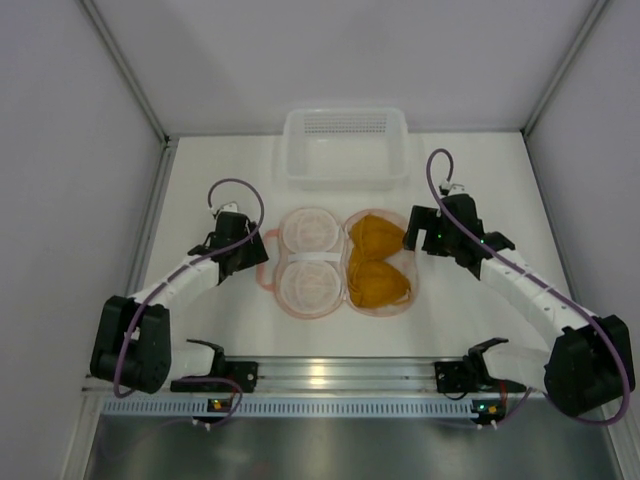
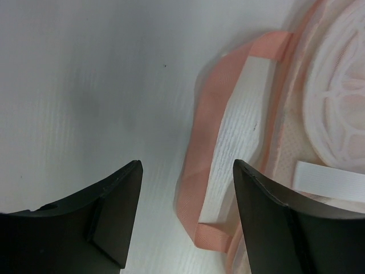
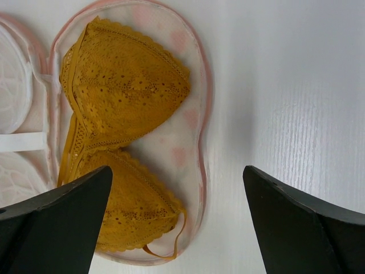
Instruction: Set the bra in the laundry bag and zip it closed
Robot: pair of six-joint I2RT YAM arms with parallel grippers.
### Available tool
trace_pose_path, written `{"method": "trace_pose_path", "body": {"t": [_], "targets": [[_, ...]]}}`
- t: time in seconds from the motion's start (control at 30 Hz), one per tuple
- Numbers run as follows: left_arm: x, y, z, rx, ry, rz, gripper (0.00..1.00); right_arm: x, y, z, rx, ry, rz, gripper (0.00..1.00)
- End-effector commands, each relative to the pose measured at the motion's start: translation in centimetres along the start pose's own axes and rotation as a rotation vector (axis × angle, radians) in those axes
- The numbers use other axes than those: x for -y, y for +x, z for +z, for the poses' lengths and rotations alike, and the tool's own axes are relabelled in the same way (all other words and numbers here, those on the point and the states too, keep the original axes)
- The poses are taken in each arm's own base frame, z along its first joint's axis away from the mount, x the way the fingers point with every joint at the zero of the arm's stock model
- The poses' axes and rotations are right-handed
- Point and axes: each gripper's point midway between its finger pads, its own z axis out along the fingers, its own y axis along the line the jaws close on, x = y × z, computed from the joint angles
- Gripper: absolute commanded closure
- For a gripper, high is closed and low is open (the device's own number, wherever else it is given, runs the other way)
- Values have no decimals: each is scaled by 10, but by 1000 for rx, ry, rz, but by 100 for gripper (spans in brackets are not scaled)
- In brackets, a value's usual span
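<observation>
The laundry bag (image 1: pixel 310 263) lies open flat on the table, its left half showing two white mesh rounds. The mustard-orange bra (image 1: pixel 377 262) lies in the bag's right half, both cups inside the rim; it also shows in the right wrist view (image 3: pixel 122 91). The coral loop handle (image 2: pixel 214 137) sticks out from the bag's left side. My left gripper (image 1: pixel 252 250) (image 2: pixel 187 188) is open and empty, its jaws either side of the loop handle. My right gripper (image 1: pixel 412 238) (image 3: pixel 177 194) is open and empty, above the bag's right rim (image 3: pixel 201 142).
A white slotted plastic basket (image 1: pixel 345 145) stands at the back of the table, just behind the bag. White walls close in on the left, right and back. A metal rail (image 1: pixel 340 375) runs along the near edge.
</observation>
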Motion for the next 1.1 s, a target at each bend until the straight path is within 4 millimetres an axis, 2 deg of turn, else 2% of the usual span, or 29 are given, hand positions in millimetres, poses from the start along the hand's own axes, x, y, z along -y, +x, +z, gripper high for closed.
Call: {"method": "trace_pose_path", "body": {"t": [0.0, 0.13, 0.23, 0.33, 0.4, 0.47, 0.5, 0.53, 0.57, 0.7, 0.8, 0.83, 0.93, 1.03, 1.07], "targets": [[8, -11, 8, 20, 21, 18, 30, 7, -14, -10, 59, 39, 19, 1], [15, -12, 12, -1, 46, 72, 33, 14, -17, -12, 61, 86, 22, 1], [8, -11, 17, -11, -2, 99, 34, 16, -17, -12, 58, 105, 30, 0], [10, -10, 22, -34, -3, 129, 35, 19, -19, -13, 60, 122, 33, 1], [10, -10, 26, -44, -38, 147, 36, 22, -22, -15, 64, 140, 33, 1], [0, -4, 33, -75, -125, 187, 38, 22, -24, -16, 70, 146, 33, 1], [3, -9, 34, -67, -143, 199, 39, 23, -25, -17, 74, 151, 36, 1], [-1, 0, 38, -103, -174, 224, 40, 23, -26, -18, 80, 153, 39, 1], [-2, 1, 40, -109, -187, 225, 42, 23, -26, -19, 83, 151, 44, 1], [-2, 1, 47, -115, -204, 221, 58, 24, -27, -22, 95, 154, 50, 1], [-1, -2, 47, -109, -208, 217, 85, 24, -28, -24, 103, 152, 54, 1], [-1, -4, 46, -102, -212, 218, 98, 25, -27, -23, 102, 153, 55, 1], [0, -25, 33, -24, -217, 204, 100, 22, -20, -16, 78, 129, 56, 1], [3, -62, 5, 103, -222, 203, 100, 13, -12, -6, 49, 81, 65, 1], [4, -82, -4, 157, -248, 200, 100, 8, -10, -3, 40, 51, 70, 1]]}}
